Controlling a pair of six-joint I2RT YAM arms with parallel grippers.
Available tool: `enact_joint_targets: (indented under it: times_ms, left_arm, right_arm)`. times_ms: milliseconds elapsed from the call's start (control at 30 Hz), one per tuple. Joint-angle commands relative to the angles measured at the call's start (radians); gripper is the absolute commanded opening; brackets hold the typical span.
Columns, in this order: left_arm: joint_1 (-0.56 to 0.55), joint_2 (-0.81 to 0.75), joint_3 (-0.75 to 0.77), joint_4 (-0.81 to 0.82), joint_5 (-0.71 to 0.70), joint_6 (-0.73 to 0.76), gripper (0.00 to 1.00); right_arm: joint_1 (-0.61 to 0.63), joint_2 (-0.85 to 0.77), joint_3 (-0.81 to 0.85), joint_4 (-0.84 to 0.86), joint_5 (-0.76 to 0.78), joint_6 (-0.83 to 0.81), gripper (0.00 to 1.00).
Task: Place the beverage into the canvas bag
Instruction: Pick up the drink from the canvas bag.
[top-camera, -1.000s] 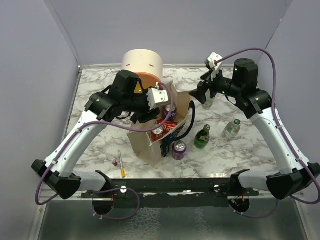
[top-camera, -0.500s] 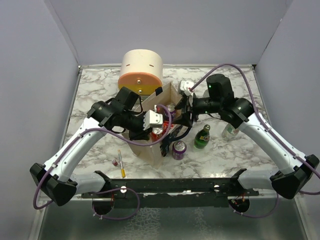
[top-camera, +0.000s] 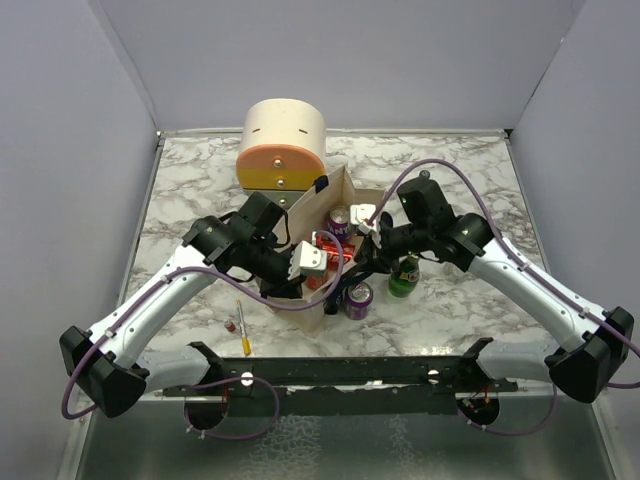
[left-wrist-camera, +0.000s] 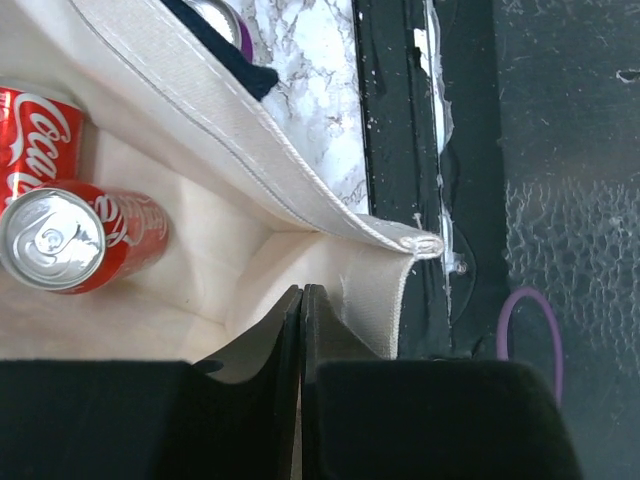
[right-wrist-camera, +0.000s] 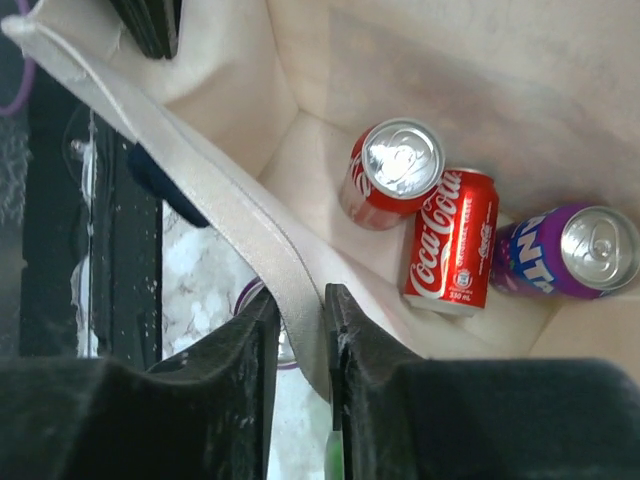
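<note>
Beige woven canvas with stitched hems and dark navy strap handles (left-wrist-camera: 215, 35) makes up the canvas bag (top-camera: 325, 190), which stands at the middle of the white-and-grey veined marble table (top-camera: 450, 300) with its mouth facing up; the mouth is held stretched, its longer span running roughly from near to far; the left gripper (left-wrist-camera: 302, 300) is clamped on the bag's wall, jaws pressed flat with only cloth between them; the right gripper (right-wrist-camera: 300, 305) is pinched across the hemmed rim on the opposite side; three smooth cylindrical metal cans are counted on the bag floor: a lid-up red can (right-wrist-camera: 398, 165) showing its silver top to both wrist cameras, a lying red can (right-wrist-camera: 455, 240) on its side and touching it, lettering along its long axis, and a tilted purple can (right-wrist-camera: 570, 250) against the lying one; outside, one loose purple can (top-camera: 358, 298) and one green bottle (top-camera: 404, 275) stand upright just beside the bag; one rounded cream-and-orange drawer box (top-camera: 282, 140) stands behind it; one yellow pen (top-camera: 242, 330) lies near the front edge.
</note>
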Motion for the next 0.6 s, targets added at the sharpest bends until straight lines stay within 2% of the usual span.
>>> enact_joint_targets:
  times_ms: [0,167,400,567]
  left_arm:
    - [-0.021,-0.023,-0.052,0.017,0.025,0.023,0.03]
    - [-0.027,-0.022,-0.120,0.084,0.007,0.030,0.00]
    - [-0.043,-0.010,-0.205,0.191,0.002,-0.025,0.00]
    - [-0.053,-0.006,-0.270,0.229,-0.031,-0.008,0.00]
  right_arm:
    - [0.010,-0.047,-0.071,-0.062,0.069,-0.094,0.22]
    - [0.010,-0.066,-0.119,-0.090,0.093,-0.141,0.17]
    - [0.011,-0.086,-0.177,-0.099,0.110,-0.175,0.12]
    - [0.012,-0.085,-0.213,-0.099,0.128,-0.214,0.09]
